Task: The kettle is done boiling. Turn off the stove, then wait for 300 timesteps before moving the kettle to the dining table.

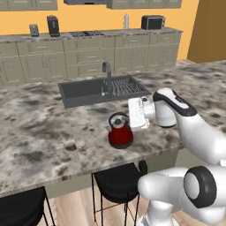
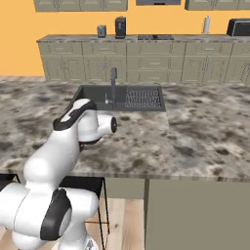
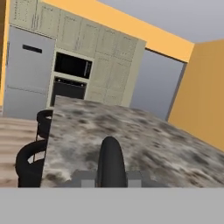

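A: Starting left of the sink (image 1: 95, 90), what is lying on the counter (image 1: 39, 132)?

B: Bare speckled stone. Black stools (image 1: 115, 183) are tucking under its near edge, cut off by the frame bottom.

A: And the kettle (image 1: 120, 131)?

B: It is sitting upright on the counter, in front of the sink and nearer the edge. In the right base view the arm is hiding it almost completely.

A: Where is the claw (image 1: 132, 115)?

B: Just right of the kettle, level with its handle. The white hand is covering the fingertips in the left base view, so contact is hard to judge there. In the hand view a black arched bar (image 3: 111, 162), probably the handle, is rising between the grey fingertips (image 3: 83, 178), and the jaws are standing pressed together on it.

A: Behind the sink?

B: The back counter is carrying the stove (image 1: 87, 33), small and blurry, with a toaster (image 1: 152, 22) right of it. Its knobs are too small to read.
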